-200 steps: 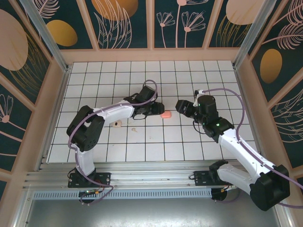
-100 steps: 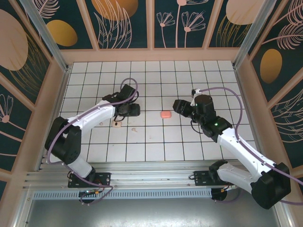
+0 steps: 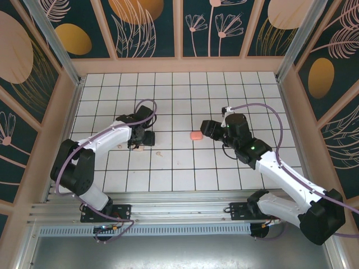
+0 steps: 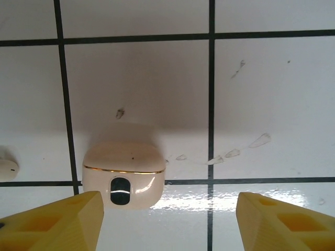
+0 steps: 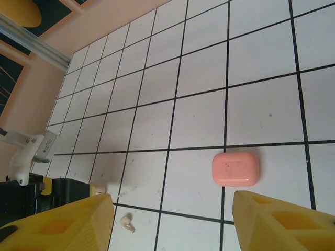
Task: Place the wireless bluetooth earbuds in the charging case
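Case [image 4: 124,175], cream, under wide-spread left claw [image 4: 167,206] — earbud [image 4: 6,170] just beside

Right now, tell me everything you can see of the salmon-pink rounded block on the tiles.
The salmon-pink block is a flat-lying slab with rounded corners and edges, smooth and slightly glossy like plastic or silicone, with faint dark specks on top. No seam, lid or opening shows. It sits mostly on one tile of the white gridded table, across a black line, touching nothing else.
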